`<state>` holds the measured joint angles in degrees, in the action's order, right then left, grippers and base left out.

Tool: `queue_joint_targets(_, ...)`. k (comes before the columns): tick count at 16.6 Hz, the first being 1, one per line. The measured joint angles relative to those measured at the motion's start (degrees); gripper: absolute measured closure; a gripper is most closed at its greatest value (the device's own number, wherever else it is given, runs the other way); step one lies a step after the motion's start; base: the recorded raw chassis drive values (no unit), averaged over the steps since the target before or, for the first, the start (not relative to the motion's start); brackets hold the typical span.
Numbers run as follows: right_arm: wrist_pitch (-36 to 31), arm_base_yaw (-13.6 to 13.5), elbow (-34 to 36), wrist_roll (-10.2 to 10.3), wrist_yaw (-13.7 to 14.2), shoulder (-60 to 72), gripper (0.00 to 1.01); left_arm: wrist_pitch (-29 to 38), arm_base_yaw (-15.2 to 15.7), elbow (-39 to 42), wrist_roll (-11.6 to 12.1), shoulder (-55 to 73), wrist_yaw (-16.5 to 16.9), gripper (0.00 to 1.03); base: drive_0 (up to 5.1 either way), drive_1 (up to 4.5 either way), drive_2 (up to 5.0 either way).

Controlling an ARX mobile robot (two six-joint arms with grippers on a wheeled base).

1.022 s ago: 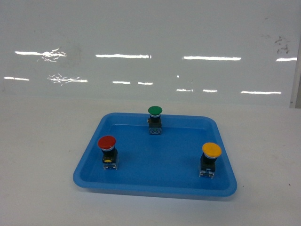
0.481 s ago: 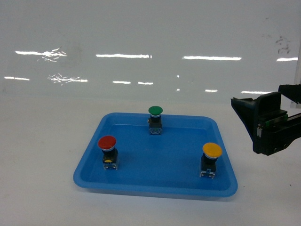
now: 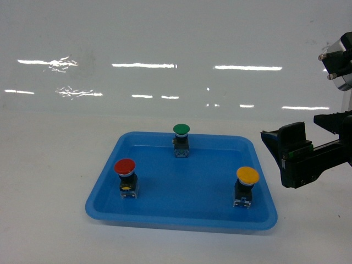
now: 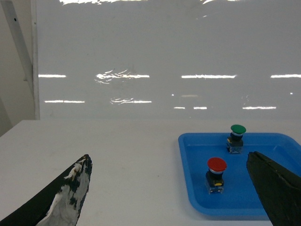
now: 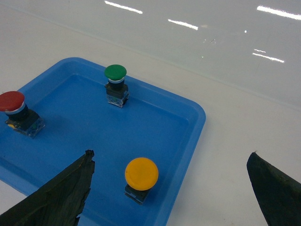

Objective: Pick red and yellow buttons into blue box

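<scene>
The right end effector has just swung in from the right, jaws spread wide and empty, beside the shallow blue plastic tray on the white desk. The yellow-capped push button nearest it looks the likely first pick; the red-capped push button stands at the tray's left, the left end effector also gapes empty, and no deep blue box shows

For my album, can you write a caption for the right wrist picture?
Open right gripper hovering to the right of the yellow button in a blue tray beside red and green buttons.

Black right gripper, silver screws; left fingers white-scuffed.
</scene>
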<state>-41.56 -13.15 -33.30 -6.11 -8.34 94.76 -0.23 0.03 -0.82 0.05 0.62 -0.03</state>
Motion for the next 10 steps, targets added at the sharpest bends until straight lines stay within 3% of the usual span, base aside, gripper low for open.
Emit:
queue_joint_targets(3,-3.3,1.6,-6.2,-1.0,-0.3,11.0,0.03,0.0,0.0,0.0,0.0,0.0,0.0,0.05,0.0,0.0,0.0)
queue_joint_targets(6,-1.9,1.0,-13.2,-1.5,-0.3,15.8,0.03,0.0,0.0,0.0,0.0,0.0,0.0,0.05,0.0,0.0,0.0)
queue_joint_targets(10,0.9,-0.1,-16.7,-1.0,-1.2,20.7,0.03,0.0,0.0,0.0,0.0,0.0,0.0,0.05,0.0,0.0,0.0)
